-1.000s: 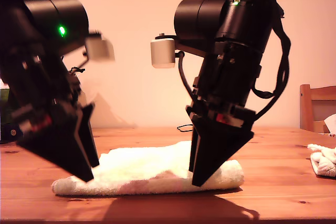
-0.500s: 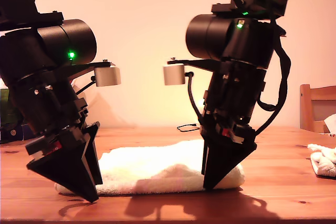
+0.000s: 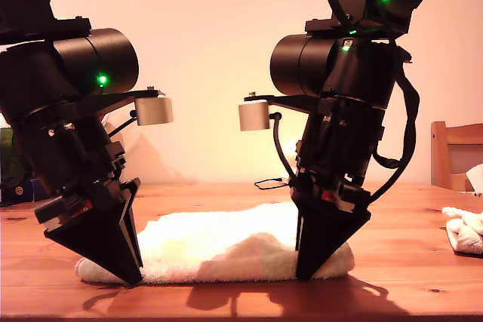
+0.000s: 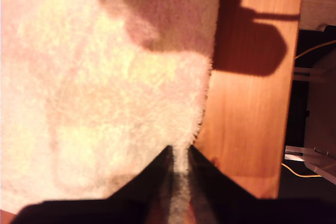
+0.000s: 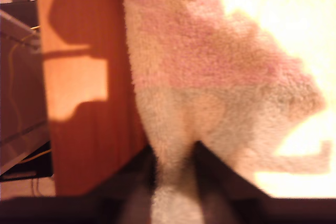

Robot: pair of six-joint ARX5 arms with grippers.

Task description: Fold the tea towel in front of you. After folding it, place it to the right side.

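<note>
my first gripper (image 4: 179,167) pinching towel (image 3: 226,250) | my second gripper (image 5: 175,169) likewise | second cloth (image 3: 465,229) well apart

A plain pale wall (image 3: 211,50) glows in warm light behind the wooden desk (image 3: 407,284); at three o'clock in the exterior view, a wooden chair (image 3: 455,152).

Hidden or cut off, as seen now:

1. Tea towel (image 4: 105,93): runs past the frame edges in both wrist views; its full outline shows in neither.
2. My first gripper (image 4: 179,157): only the 2 dark finger tips show, their bases cut by the frame edge.
3. My second gripper (image 5: 175,157): blurred, with soft finger edges.
4. White cloth (image 3: 466,229): cut by the exterior view's right edge.
5. Chair (image 3: 456,152): partly out of frame there too.
</note>
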